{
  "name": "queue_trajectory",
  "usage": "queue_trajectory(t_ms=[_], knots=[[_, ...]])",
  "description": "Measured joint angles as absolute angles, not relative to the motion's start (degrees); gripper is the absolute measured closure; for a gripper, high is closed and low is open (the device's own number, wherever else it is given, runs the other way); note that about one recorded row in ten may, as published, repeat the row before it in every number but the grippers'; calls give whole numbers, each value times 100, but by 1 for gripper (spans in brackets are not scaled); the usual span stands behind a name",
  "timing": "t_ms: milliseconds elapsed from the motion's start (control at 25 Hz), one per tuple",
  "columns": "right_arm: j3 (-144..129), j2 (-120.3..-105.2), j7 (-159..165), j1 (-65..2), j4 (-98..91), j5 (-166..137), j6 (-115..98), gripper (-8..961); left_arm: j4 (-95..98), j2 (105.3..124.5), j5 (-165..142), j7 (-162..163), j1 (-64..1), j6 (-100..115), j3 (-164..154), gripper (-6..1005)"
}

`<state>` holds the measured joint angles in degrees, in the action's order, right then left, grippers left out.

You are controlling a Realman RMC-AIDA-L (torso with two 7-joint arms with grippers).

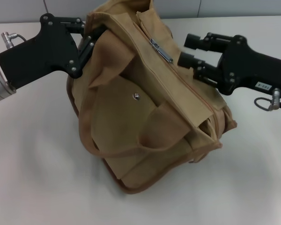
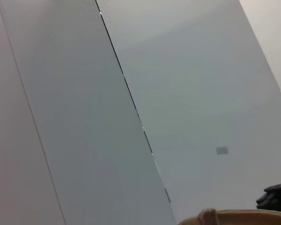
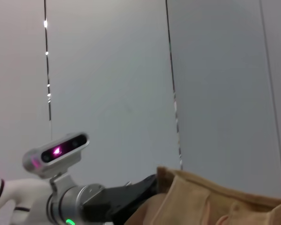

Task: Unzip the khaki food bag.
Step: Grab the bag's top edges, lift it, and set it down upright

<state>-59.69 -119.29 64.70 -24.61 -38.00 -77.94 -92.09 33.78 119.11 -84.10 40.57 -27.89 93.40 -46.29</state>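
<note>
While the khaki food bag [image 1: 150, 103] sits tilted mid-frame on the white table [image 1: 33, 178], the left gripper [image 1: 88, 37] pinches its upper-left fabric and the right gripper [image 1: 191, 50] spreads empty beside its zipper pull [image 1: 161, 50].

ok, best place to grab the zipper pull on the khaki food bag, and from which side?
Pinch the free end of the grey metal pull. It lies flat along the zipper on the tilted top of the khaki food bag. Come from the right, where the right gripper is closest; the left gripper is at the bag's far-left corner.
</note>
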Motion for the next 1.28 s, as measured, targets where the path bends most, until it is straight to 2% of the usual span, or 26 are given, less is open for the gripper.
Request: queue_trajectory(t_ms=[360,880,1120,1280], knots=[[-6367,-11934,7019,-2579,-4119,-8124,-8740,526,3342,11911,-8316,3910,-2848,9295,-4823,949],[-7059,-11938,7697,-2716,-4583,-8505,-7770,640,3374,11918,-8073,3766,-2874,9365,-5089,940],[-7144,-11942,7717,-2709,-4664,-8570,-7635,743,3385,11918,-8043,3695,-2902,9405,-5149,936],[-7154,-11946,7701,-2713,-4691,-8561,-7593,763,3383,11915,-8030,3692,-2919,9406,-5150,933]])
